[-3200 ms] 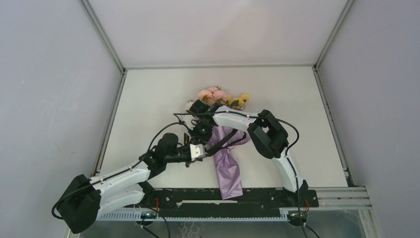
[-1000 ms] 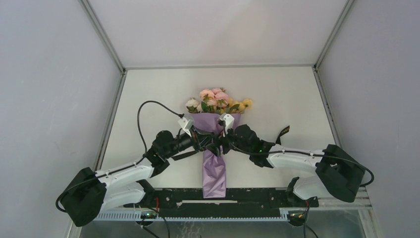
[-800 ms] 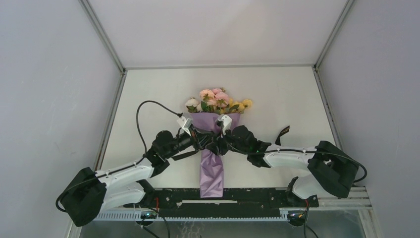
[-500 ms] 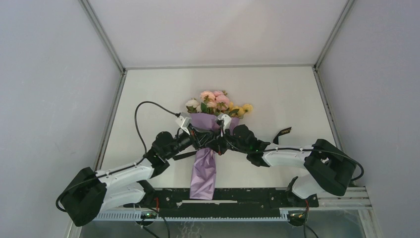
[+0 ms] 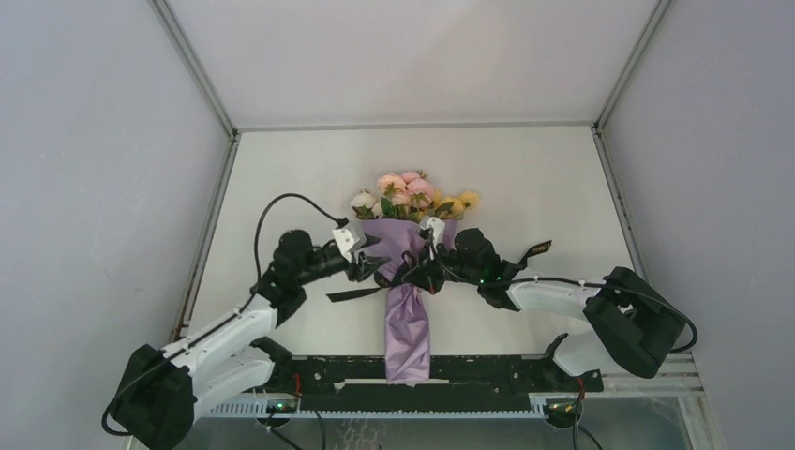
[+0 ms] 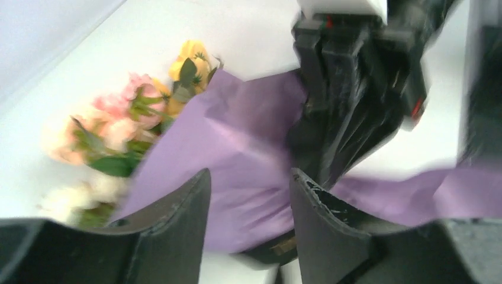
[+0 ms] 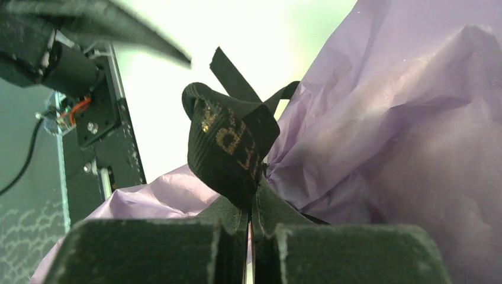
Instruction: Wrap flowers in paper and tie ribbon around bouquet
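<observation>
The bouquet lies mid-table: pink, yellow and white flowers top a lilac paper cone that points toward the arms. The black ribbon crosses the cone's narrow waist, and one tail trails left. My right gripper is at the waist, shut on a loop of the ribbon with gold lettering, against the crinkled paper. My left gripper hangs just left of the cone. Its fingers are open, with nothing between them. Beyond them lie the paper and the flowers.
Another black ribbon end lies on the white table, right of the bouquet. The black base rail runs along the near edge, touching the cone's tip. Grey walls close in the left, right and back.
My left gripper has opened, let go at the waist and drawn back to the left. The cone's lower end has swung back to the right. My right gripper stays at the waist.
</observation>
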Controlling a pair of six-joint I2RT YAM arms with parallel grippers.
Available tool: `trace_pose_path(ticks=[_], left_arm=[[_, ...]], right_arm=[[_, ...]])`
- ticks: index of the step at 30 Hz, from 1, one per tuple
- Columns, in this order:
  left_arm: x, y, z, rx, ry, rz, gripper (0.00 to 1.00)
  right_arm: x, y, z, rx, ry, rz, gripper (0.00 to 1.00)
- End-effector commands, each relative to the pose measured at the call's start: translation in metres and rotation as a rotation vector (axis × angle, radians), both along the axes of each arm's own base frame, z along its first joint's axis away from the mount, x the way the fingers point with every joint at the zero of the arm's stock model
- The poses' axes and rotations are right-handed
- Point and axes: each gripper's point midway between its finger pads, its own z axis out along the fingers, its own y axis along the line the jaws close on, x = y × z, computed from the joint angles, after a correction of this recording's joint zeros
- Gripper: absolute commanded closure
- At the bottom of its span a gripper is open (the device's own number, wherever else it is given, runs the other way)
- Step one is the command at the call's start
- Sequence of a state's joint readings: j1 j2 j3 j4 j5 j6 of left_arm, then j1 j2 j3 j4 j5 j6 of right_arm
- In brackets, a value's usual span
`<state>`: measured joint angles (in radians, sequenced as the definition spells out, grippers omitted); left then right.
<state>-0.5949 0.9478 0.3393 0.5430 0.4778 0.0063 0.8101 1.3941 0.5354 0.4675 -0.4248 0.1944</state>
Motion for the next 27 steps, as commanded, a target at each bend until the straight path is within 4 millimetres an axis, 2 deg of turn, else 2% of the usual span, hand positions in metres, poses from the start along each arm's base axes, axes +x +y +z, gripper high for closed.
trace_pose_path(ticks=[1, 2, 3, 4, 7, 11, 15, 17, 21, 27], left_arm=[[-0.033, 0.017, -0.005, 0.401, -0.438, -0.502, 0.42], [-0.049, 0.029, -0.026, 0.498, -0.470, -0.616, 0.39], [-0.051, 0.031, -0.032, 0.565, -0.650, -0.715, 0.38], [-0.054, 0.030, -0.034, 0.571, -0.701, -0.755, 0.37], [-0.052, 0.010, -0.020, 0.538, -0.920, -0.825, 0.36], [-0.044, -0.018, -0.001, 0.478, -1.100, -0.827, 0.32], [-0.033, -0.043, 0.025, 0.413, -1.067, -0.757, 0.28], [-0.035, -0.050, 0.031, 0.386, -1.031, -0.750, 0.28], [-0.038, -0.054, 0.023, 0.395, -0.935, -0.756, 0.29], [-0.031, -0.059, 0.007, 0.462, -0.921, -0.761, 0.36]], right_arm=[[-0.011, -0.007, 0.014, 0.003, -0.096, 0.138, 1.00], [-0.011, -0.008, 0.013, -0.005, -0.109, 0.148, 1.00], [-0.011, -0.010, 0.012, -0.012, -0.118, 0.158, 1.00], [-0.012, -0.010, 0.012, -0.014, -0.119, 0.165, 1.00], [-0.013, -0.012, 0.012, -0.016, -0.113, 0.184, 1.00], [-0.016, -0.014, 0.009, -0.022, -0.118, 0.213, 1.00], [-0.013, -0.018, 0.008, -0.025, -0.116, 0.212, 1.00], [-0.012, -0.019, 0.009, -0.022, -0.117, 0.211, 1.00], [-0.011, -0.019, 0.011, -0.013, -0.131, 0.218, 1.00], [-0.012, -0.019, 0.011, -0.014, -0.134, 0.225, 1.00]])
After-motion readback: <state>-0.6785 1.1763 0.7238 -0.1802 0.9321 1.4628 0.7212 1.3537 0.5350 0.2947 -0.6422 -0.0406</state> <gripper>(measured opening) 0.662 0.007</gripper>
